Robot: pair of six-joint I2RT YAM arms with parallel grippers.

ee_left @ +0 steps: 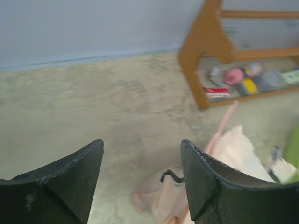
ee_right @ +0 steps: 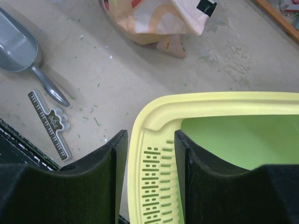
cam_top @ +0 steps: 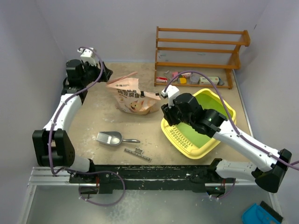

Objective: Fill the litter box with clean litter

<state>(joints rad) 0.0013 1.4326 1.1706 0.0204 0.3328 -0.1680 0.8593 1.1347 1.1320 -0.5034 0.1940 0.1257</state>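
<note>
Litter box (ee_right: 210, 100), lower frame: probably stiff, light plastic; take by slotted rim (ee_right: 152, 186). Right claw (ee_right: 150, 140) apart astride it; left claw (ee_left: 141, 144) apart.

The desk (cam_top: 93, 116) carries one yellow litter box (cam_top: 195, 150), one tan printed bag (cam_top: 131, 98), one silver scoop (cam_top: 110, 138) and one flat slotted clip (cam_top: 137, 154), with one wooden rack (cam_top: 201, 46) at its far right corner. The rack's lowest shelf holds roughly six small items (cam_top: 194, 80), too small to count surely. There are two arms, each with one end effector, the left end effector (ee_left: 142, 144) and the right end effector (ee_right: 150, 135), with two dark fingers (ee_left: 70, 177) apiece, and one blue object (cam_top: 261, 214) lies beyond the near right corner.
</note>
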